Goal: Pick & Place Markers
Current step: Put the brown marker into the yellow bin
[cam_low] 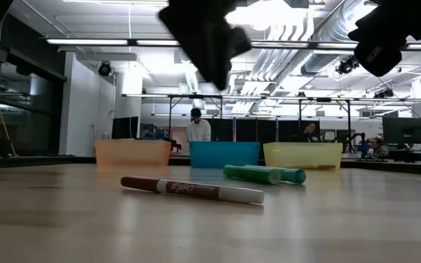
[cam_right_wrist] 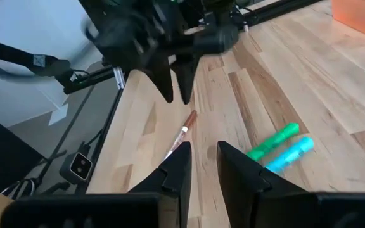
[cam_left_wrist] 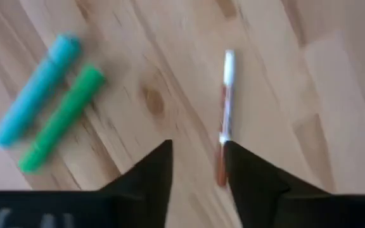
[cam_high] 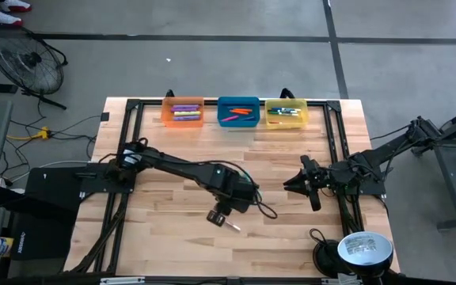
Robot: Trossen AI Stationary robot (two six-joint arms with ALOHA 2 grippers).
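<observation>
Your left gripper (cam_left_wrist: 198,166) hangs above the table (cam_high: 165,237), fingers parted and empty. The brown marker (cam_left_wrist: 224,114) lies flat on the wood just below it, free of the fingers. Beside it lie 2 more markers, a green marker (cam_left_wrist: 62,118) and a teal marker (cam_left_wrist: 37,88), side by side. Your right gripper (cam_right_wrist: 201,166) waits raised at the right, fingers apart with a narrow gap, holding nothing. Other markers sit in the orange bin (cam_high: 183,112), blue bin (cam_high: 238,112) and yellow bin (cam_high: 286,113) at the far edge.
</observation>
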